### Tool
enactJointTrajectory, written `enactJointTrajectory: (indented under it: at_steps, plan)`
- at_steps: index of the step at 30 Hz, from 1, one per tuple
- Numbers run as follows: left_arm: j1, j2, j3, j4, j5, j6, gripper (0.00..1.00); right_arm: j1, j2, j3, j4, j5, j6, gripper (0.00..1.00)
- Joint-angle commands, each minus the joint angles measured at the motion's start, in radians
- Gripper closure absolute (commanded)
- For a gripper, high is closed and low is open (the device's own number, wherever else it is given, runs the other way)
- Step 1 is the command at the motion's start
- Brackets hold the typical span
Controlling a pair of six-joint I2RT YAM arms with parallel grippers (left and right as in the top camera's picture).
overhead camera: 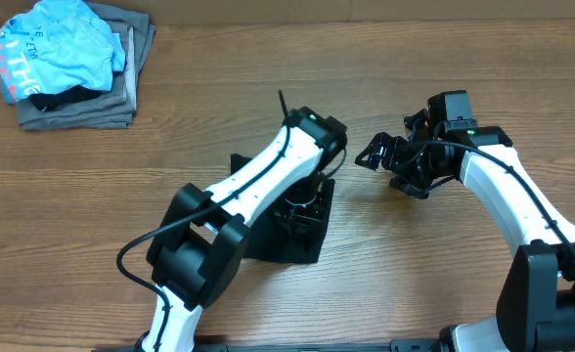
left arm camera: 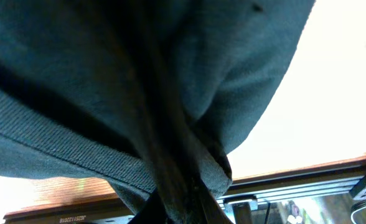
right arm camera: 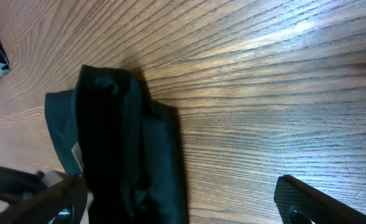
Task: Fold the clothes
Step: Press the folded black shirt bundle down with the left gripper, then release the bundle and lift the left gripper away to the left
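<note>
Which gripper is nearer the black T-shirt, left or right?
Left. The left gripper is holding the black T-shirt up off the table, jaws closed on its fabric; the right gripper hangs open beside it.

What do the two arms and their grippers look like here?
The left arm and right arm match: white shells on the long links, black joints and bases, a thin black cable along each, a small green light near each wrist. The right gripper is black with two flat fingers; the left gripper, also black, is mostly hidden under its arm.
</note>
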Motion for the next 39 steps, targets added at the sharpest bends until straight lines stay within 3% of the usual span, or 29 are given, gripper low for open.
enactJointTrajectory:
  at_steps: [1, 3, 7, 15, 17, 19, 27, 31, 39]
  plan:
    - [-0.020, -0.034, 0.002, -0.008, 0.020, -0.006, 0.81, 0.003, 0.005, 0.023, 0.006, 0.004, -0.006, 0.00]
    - [-0.023, -0.034, 0.002, -0.010, 0.020, -0.006, 0.64, 0.003, 0.006, 0.023, 0.006, 0.003, -0.006, 0.00]
    - [-0.023, -0.034, 0.003, -0.008, 0.048, 0.005, 0.63, 0.003, 0.005, 0.023, 0.009, 0.002, -0.003, 0.00]
    - [-0.018, -0.035, 0.042, 0.024, 0.268, 0.229, 0.57, 0.003, 0.005, 0.023, 0.009, 0.002, -0.002, 0.00]
    - [-0.027, -0.036, 0.043, 0.028, 0.293, 0.243, 0.30, 0.003, 0.005, 0.023, 0.009, 0.002, -0.002, 0.00]
    - [-0.040, -0.035, 0.043, 0.024, 0.290, 0.243, 0.18, 0.003, 0.006, 0.023, 0.009, 0.002, 0.001, 0.00]
    - [-0.044, -0.041, 0.096, 0.019, 0.283, 0.279, 0.13, 0.003, 0.005, 0.023, 0.010, 0.002, 0.001, 0.00]
    - [-0.047, -0.061, 0.174, 0.018, 0.293, 0.302, 0.00, 0.002, 0.005, 0.023, 0.017, 0.002, 0.002, 0.00]
    - [-0.053, -0.066, 0.208, 0.005, 0.287, 0.302, 0.00, 0.002, 0.005, 0.023, 0.035, -0.020, 0.005, 0.00]
